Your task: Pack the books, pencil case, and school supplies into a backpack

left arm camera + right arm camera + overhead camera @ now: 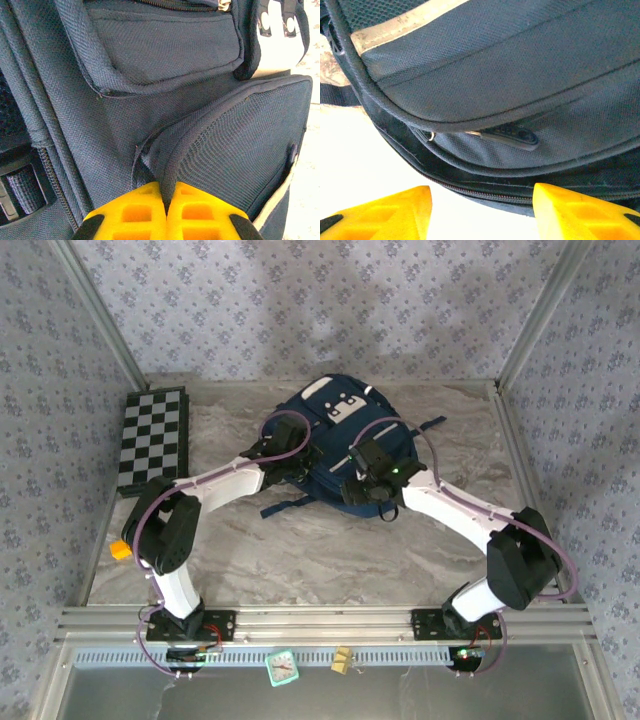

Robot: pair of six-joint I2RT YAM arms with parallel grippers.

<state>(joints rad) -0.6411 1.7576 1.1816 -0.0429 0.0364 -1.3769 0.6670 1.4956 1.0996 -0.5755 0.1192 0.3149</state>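
Left claw [166, 194] pinching backpack [333, 438] fold; backpack lengthwise near-far, white patches [340, 405] farthest.

backpack [330, 435]: navy fabric, white patches, lying flat at far middle of table [300, 550] (one dark strap trailing nearward)
orange block [121, 550]: tiny, at left table edge, well apart from backpack

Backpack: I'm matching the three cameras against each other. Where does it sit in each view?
Top external: the backpack at the middle of the table, towards the back.
Left wrist: close up; the left gripper pinches a fold of it at bottom centre.
Right wrist: across the upper part, above the open right gripper.
Shared landmark: its pale stripe, bottom right in the left wrist view, top left in the right wrist view.
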